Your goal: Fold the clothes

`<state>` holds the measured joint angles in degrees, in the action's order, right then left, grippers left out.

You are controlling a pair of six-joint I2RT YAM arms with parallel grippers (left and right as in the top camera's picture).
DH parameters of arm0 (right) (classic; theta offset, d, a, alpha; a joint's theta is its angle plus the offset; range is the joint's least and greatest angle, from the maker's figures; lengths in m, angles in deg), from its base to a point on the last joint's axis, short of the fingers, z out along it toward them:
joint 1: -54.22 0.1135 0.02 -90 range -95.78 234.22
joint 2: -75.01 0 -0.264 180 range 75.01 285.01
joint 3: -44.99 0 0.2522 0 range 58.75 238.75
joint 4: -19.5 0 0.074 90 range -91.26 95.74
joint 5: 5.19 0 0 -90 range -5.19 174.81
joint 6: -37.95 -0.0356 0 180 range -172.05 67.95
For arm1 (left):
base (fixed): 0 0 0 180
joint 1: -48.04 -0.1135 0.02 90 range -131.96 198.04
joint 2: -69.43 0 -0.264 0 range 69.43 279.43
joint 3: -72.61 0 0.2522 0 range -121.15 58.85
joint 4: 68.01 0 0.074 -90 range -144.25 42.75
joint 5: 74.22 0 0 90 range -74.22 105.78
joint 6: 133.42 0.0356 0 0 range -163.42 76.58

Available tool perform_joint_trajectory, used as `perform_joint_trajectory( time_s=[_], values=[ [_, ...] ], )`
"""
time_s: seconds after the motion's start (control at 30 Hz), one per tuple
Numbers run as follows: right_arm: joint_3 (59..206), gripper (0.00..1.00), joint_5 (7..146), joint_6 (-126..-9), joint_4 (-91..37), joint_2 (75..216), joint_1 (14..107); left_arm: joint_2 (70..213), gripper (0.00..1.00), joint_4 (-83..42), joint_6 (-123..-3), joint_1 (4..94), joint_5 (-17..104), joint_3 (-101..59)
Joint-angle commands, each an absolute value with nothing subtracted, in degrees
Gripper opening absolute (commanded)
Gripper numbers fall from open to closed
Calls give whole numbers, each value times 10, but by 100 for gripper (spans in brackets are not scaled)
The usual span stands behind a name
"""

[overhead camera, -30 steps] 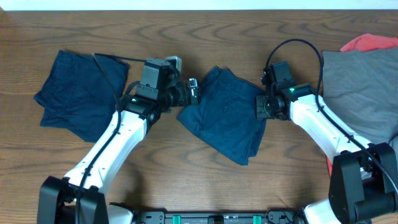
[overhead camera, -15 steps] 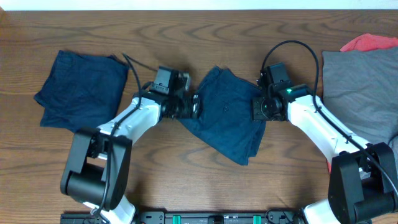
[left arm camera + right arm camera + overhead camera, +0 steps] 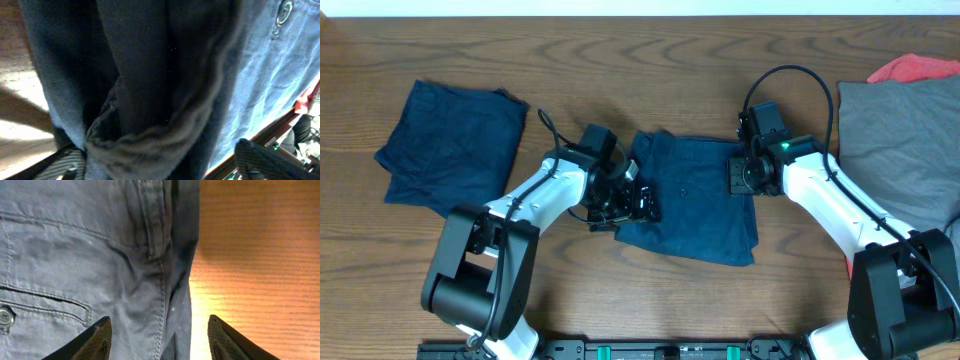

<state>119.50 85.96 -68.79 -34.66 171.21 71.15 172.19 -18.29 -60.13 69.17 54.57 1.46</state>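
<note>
Two navy shorts: the middle shorts (image 3: 695,205) lie flat between both grippers, the second shorts (image 3: 450,150) well outside the left arm (image 3: 535,190). The left gripper (image 3: 162,162) is spread around a bunched fold (fabric fills its view); the right gripper (image 3: 159,337) hovers spread over the opposite edge.

Left claw (image 3: 160,162) dark against navy cloth — grip on shorts (image 3: 150,75) unclear; grey cloth (image 3: 905,140) cropped at right

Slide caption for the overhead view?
Middle navy shorts spread between left gripper and right gripper; another pair lies left.
</note>
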Motion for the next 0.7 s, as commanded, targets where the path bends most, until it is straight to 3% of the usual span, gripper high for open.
perform_joint_trajectory(
  time_s=[0.0,0.27,0.67],
  values=[
    [1198,60,870,-687,-354,1703,703,1686,98,-183,-620,669,521,7],
    [1198,60,869,-687,-359,1703,697,1628,98,-319,-619,631,459,-5],
    [1198,60,867,-688,-365,1703,697,1756,98,-416,-620,634,488,-5]
  ],
)
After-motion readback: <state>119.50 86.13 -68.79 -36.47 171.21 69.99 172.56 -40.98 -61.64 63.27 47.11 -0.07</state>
